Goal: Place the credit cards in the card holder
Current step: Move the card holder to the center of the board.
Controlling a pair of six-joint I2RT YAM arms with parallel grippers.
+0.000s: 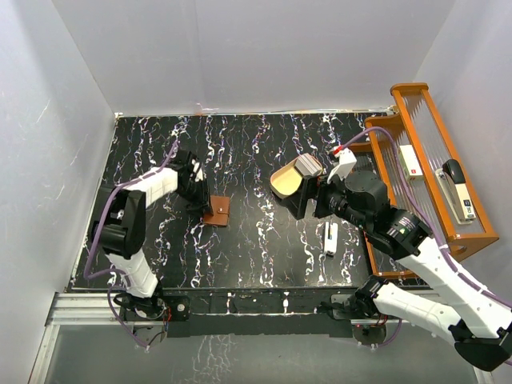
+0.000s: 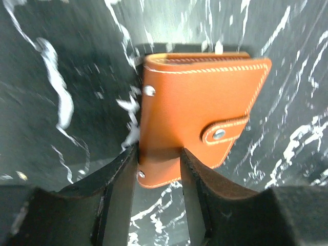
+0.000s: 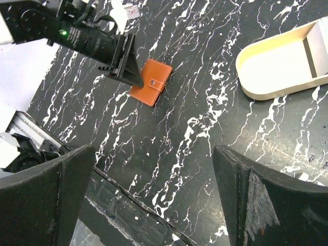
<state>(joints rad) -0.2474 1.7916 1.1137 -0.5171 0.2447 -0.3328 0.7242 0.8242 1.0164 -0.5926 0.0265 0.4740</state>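
The card holder (image 2: 200, 113) lies closed toward the table's (image 1: 264, 256) left edge. Its near corner sits between the left gripper's (image 2: 158, 154) half-closed jaws, though a true pinch cannot be told. The right gripper (image 3: 154, 154), jaws wide and empty, hangs well apart.

The brown card holder (image 1: 218, 212) lies on the black marbled worktop (image 1: 256, 256), left of centre. The left hand (image 1: 205, 204) comes down at its left edge, its tip meeting the leather. Right of centre, the right hand (image 1: 296, 202) hangs over the near side of a tan oval tray (image 1: 282, 178). A narrow white stick (image 1: 330, 238) lies nearer, and a wooden rack (image 1: 412, 90) stands along the right side
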